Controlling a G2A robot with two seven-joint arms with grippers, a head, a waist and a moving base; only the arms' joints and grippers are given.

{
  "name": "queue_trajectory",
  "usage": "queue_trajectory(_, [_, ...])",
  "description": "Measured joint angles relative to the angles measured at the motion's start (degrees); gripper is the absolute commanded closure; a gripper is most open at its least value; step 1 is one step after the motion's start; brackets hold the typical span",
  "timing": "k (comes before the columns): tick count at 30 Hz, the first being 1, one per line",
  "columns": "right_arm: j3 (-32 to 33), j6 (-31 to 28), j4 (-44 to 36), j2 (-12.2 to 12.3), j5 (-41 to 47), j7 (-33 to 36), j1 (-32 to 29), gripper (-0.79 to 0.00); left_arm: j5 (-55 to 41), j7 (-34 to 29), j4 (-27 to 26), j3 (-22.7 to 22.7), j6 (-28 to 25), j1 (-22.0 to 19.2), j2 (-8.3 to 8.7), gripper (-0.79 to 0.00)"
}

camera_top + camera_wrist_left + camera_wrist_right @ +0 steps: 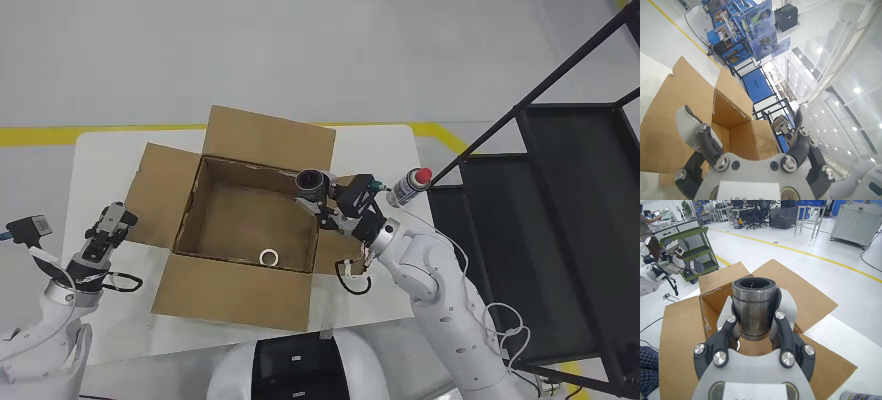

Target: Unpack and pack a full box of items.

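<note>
Right jaws grip the steel sleeve [754, 308] around its sides, over the open box [800, 291] just beneath them; left jaws spread wide, well apart. Likely risk: the smooth, heavy sleeve slips free and drops

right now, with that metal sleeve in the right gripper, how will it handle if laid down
Probably heavy for its size: the metal sleeve looks thick-walled and rigid. Its smooth round wall could slip in the right gripper if the grip loosens. Laid on its side it would likely roll; on its flat end it should stand.
</note>
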Motion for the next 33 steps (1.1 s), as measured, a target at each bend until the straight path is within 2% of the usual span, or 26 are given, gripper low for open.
queue_trajectory(12, [0.7, -0.1, -0.8, 0.1, 0.7, -1.1, -0.3, 0.000, 0.0, 0.0, 0.0, 0.0, 0.0, 0.0, 0.00, -0.785])
queue_trajectory(15, [4.2, -5.9, -2.5, 0.9, 3.3, -4.6, -2.7, 0.000, 0.0, 0.0, 0.0, 0.0, 0.0, 0.0, 0.00, -0.785])
queue_trajectory(19, [12.3, -16.4, -3.7, 2.4, 5.5, -9.9, -8.6, 0.000, 0.0, 0.0, 0.0, 0.0, 0.0, 0.0, 0.00, -0.785])
queue_trajectory(21, [16.3, -19.4, -2.4, 2.9, 5.3, -12.7, -11.1, 0.000, 0.0, 0.0, 0.0, 0.0, 0.0, 0.0, 0.00, -0.785])
queue_trajectory(25, [22.5, -18.7, 0.7, 3.3, 0.8, -22.1, -17.0, 0.000, 0.0, 0.0, 0.0, 0.0, 0.0, 0.0, 0.00, -0.785])
queue_trajectory(28, [24.2, -18.4, 3.3, 3.5, -2.1, -28.2, -20.1, 0.000, 0.0, 0.0, 0.0, 0.0, 0.0, 0.0, 0.00, -0.785])
queue_trajectory(33, [24.2, -18.3, 3.4, 3.5, -2.1, -28.3, -20.1, 0.000, 0.0, 0.0, 0.0, 0.0, 0.0, 0.0, 0.00, -0.785])
